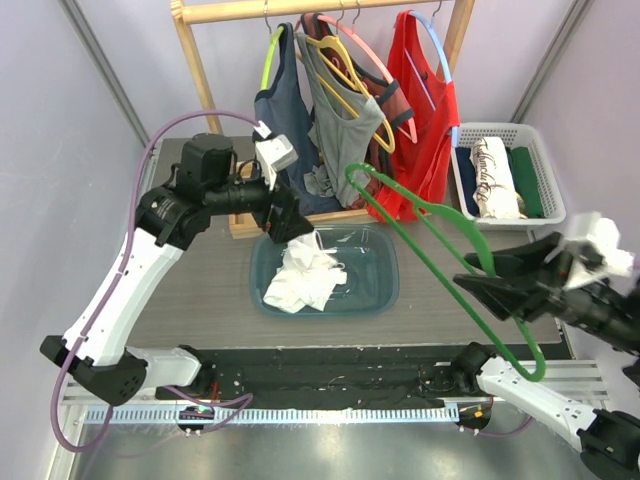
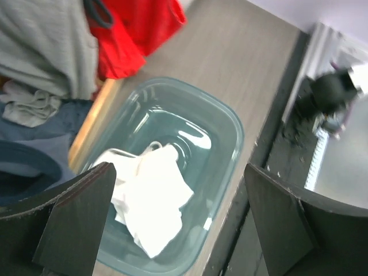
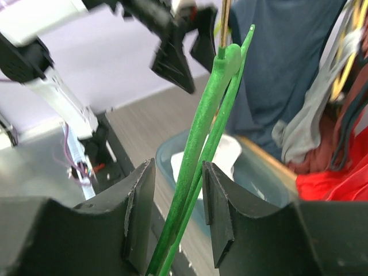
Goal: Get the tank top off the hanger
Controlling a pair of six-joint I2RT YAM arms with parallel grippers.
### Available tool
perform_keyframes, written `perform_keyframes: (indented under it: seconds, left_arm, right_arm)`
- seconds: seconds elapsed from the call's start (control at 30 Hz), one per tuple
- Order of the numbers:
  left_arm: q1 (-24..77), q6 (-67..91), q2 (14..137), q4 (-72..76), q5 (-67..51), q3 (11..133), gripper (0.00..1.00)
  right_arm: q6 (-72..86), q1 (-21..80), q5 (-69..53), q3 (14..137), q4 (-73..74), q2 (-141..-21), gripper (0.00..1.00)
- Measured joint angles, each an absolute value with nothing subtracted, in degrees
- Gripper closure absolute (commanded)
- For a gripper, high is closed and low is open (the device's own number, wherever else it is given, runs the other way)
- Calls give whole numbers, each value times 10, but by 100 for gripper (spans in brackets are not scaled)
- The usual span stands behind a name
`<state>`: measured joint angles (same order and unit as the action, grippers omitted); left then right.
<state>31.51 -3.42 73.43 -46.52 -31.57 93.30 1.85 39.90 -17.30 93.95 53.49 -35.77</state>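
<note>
The white tank top (image 1: 305, 278) lies crumpled in the blue-grey plastic bin (image 1: 378, 292), off any hanger; it also shows in the left wrist view (image 2: 152, 192) and the right wrist view (image 3: 231, 150). My left gripper (image 1: 296, 226) hangs well above it, open and empty (image 2: 179, 172). The bare green hanger (image 1: 440, 240) slants through the air at the right. It passes between the fingers of my right gripper (image 1: 480, 278), whose jaws hold it (image 3: 178, 169).
A wooden rack (image 1: 200, 70) at the back holds blue (image 1: 285, 130), grey (image 1: 345, 120) and red (image 1: 420, 110) tank tops on hangers. A white basket (image 1: 548, 180) with folded clothes stands at the right. A black strip runs along the table's near edge.
</note>
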Motion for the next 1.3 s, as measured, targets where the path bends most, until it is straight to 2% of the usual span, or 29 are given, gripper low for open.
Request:
perform_keyframes:
  seconds: [0.17, 0.4, 0.93, 0.97, 1.07, 1.1, 1.2, 1.3]
  left_arm:
    - [309, -130, 698, -551, -386, 937, 0]
    - [286, -232, 623, -629, -455, 944, 0]
    - [284, -313, 650, -722, -592, 930, 2]
    - [284, -316, 651, -723, -597, 930, 5]
    - [284, -317, 652, -725, -608, 930, 25]
    - [284, -315, 653, -725, -611, 930, 38]
    - [284, -312, 659, -725, -623, 930, 56]
    - [284, -310, 664, -725, -629, 930, 59]
  right_arm:
    - [7, 399, -205, 911, 550, -414, 99]
    - [-32, 399, -328, 879, 558, -485, 99]
    - [-44, 399, -505, 838, 497, -538, 99]
    - [-44, 399, -509, 837, 492, -537, 99]
    - [-44, 399, -519, 836, 482, -538, 99]
    - [-44, 399, -521, 836, 480, -538, 99]
    - [-44, 399, -524, 835, 476, -537, 99]
    - [-45, 399, -525, 835, 475, -537, 99]
